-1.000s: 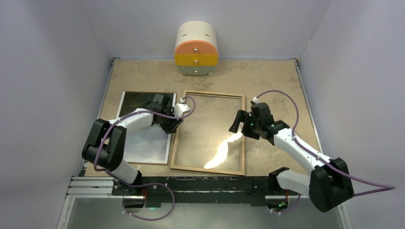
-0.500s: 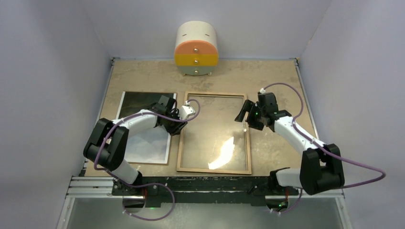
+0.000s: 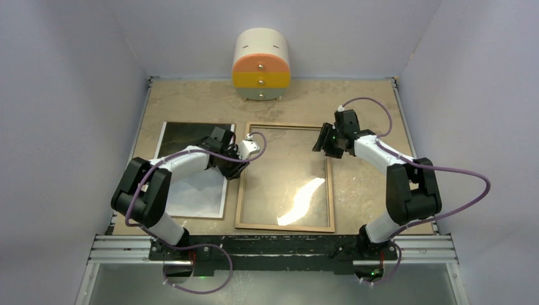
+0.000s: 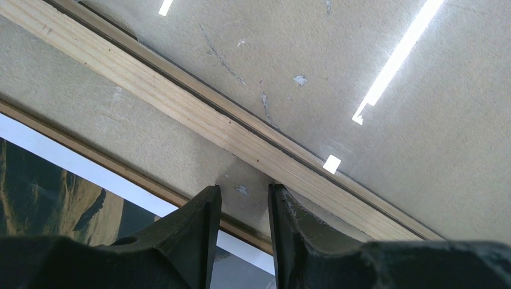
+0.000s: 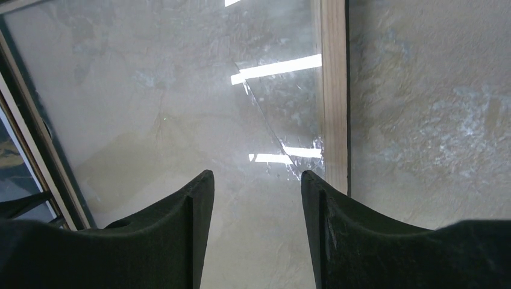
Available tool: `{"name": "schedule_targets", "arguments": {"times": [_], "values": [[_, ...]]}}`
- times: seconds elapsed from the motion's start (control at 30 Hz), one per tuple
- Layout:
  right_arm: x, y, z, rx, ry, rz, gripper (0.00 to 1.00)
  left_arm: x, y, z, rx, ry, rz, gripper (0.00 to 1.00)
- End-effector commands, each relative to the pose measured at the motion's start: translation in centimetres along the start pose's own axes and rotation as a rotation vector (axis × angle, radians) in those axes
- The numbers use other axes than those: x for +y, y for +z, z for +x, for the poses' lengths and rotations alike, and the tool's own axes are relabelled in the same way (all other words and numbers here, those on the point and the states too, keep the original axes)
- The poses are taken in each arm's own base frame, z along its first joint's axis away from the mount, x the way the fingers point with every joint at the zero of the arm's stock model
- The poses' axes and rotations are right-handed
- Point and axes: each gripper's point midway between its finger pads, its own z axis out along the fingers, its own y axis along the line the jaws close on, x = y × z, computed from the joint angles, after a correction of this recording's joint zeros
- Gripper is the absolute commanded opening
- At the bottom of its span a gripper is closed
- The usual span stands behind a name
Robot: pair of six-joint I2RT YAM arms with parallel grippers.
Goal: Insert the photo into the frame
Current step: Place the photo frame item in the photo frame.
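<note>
At the far edge of the tabletop [image 3: 368, 203] a small rounded drawer unit [image 3: 261, 67] is seen, its fronts orange, yellow and pale green, well apart from everything else. The frame [image 3: 331, 190] is laid flat in the middle of the tabletop with its light wood back up. Its long axis runs from near edge to far edge, and the surface beneath shows through the glass pane [image 3: 273, 165], which carries a bright streak of glare toward its near end.

The photo [image 3: 191, 187] lies just beside the frame on the left, picture side up and parallel to it – dark mountains at the far end, pale tones at the near end, a narrow white edge all round. It rests on a brown board [image 4: 90, 155], and the left arm is stretched across its far half.

The left gripper [image 4: 244, 189] is held low at the frame's left rail, jaws only narrowly parted, with nothing seen between them. The right gripper [image 5: 256, 174] is poised over the pane by the right rail near the far corner – jaws moderately apart and empty.
</note>
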Motion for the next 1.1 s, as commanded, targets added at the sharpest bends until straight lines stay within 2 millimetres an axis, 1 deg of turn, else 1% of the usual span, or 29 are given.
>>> {"name": "schedule_targets", "arguments": {"times": [0.0,0.23,0.57,0.7,0.87,1.07], "values": [[0.6,0.0,-2.3,-0.056,-0.036,0.007,0.57,0.4,-0.3,-0.6,-0.024,-0.007,-0.019,0.38],[-0.1,1.2,-1.7,-0.031,-0.033,0.033,0.57,0.5,-0.3,-0.7,-0.026,-0.006,-0.021,0.37],[-0.9,2.3,-1.3,-0.007,-0.036,0.072,0.59,0.6,-0.5,-0.7,-0.029,-0.005,-0.024,0.37],[-0.6,2.2,-1.7,-0.016,-0.06,0.087,0.6,0.6,-0.5,-0.7,-0.029,-0.003,-0.025,0.37],[-0.2,1.8,-2.9,-0.052,-0.11,0.17,0.6,0.7,-0.5,-0.8,-0.032,-0.003,-0.029,0.37],[-0.7,2.9,-2.7,-0.03,-0.102,0.206,0.6,0.7,-0.6,-0.8,-0.034,-0.004,-0.029,0.37]]}}
